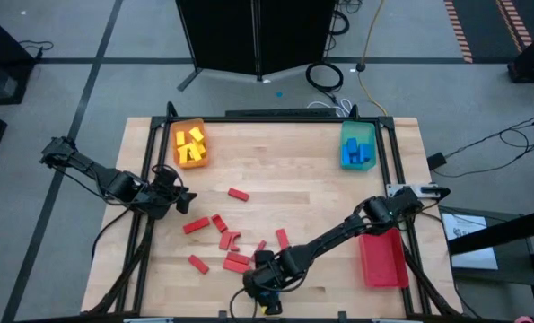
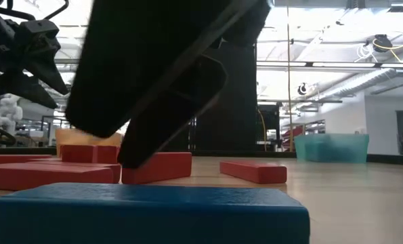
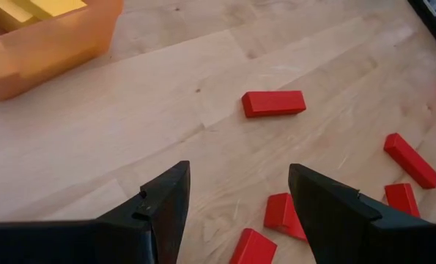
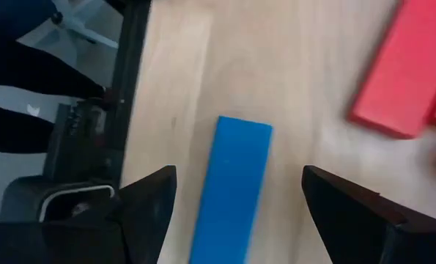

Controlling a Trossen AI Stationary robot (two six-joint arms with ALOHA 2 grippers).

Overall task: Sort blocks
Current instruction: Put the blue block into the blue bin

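The right hand (image 4: 236,202) is positioned low over the front edge of the bench (image 1: 311,202), near its middle. Its two fingers are spread wide and nothing is gripped. A single blue block (image 4: 232,187) lies flat on the bench between the fingers, with clear wood visible on either side of it, so no contact is shown. The long axis of this block runs in line with the hand's reach, passing lengthwise through the gap between the fingers. In the low view the same blue block (image 2: 143,213) fills the foreground, with the right hand directly above it.

The left hand (image 3: 236,213) is held above the left part of the bench, raised clear of the surface. Its fingers are parted and empty.

Red blocks (image 1: 214,235) are scattered flat over the front-centre area of the bench, between the two hands, with their long axes pointing in mixed directions. One red block (image 3: 273,103) lies apart from the others, further toward the back.

Yellow blocks (image 1: 191,144) are gathered in the orange tray (image 1: 176,131) at the back left corner. Blue blocks (image 1: 356,153) are gathered in the teal tray (image 1: 356,132) at the back right. The red tray (image 1: 383,260) stands at the front right.
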